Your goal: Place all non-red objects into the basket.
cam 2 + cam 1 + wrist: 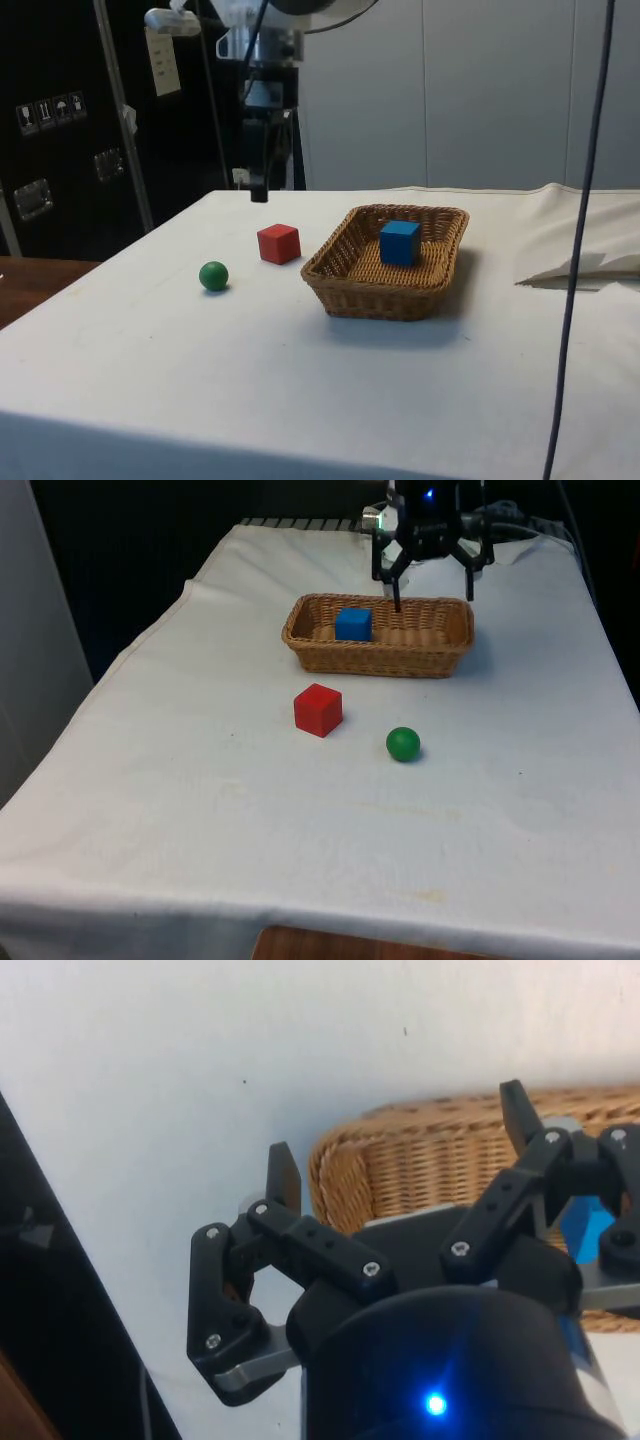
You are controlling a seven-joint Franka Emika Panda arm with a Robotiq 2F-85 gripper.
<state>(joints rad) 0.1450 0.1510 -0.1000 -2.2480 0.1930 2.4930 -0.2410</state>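
Our gripper (432, 588) hangs spread and empty above the basket's (380, 660) near rim. The blue cube (353, 624) sits inside; the green ball (403, 744) (next, we judge) waits on the cloth near the red cube (318, 709).

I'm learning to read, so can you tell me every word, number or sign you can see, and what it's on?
No words or numbers can be read here.
Dark cabinet, side view: a small label with picture signs, too small to read.
White tag hanging near the arm: its print is too blurred to read.
Blue cube, red cube, green ball, basket and hand: no writing on them.
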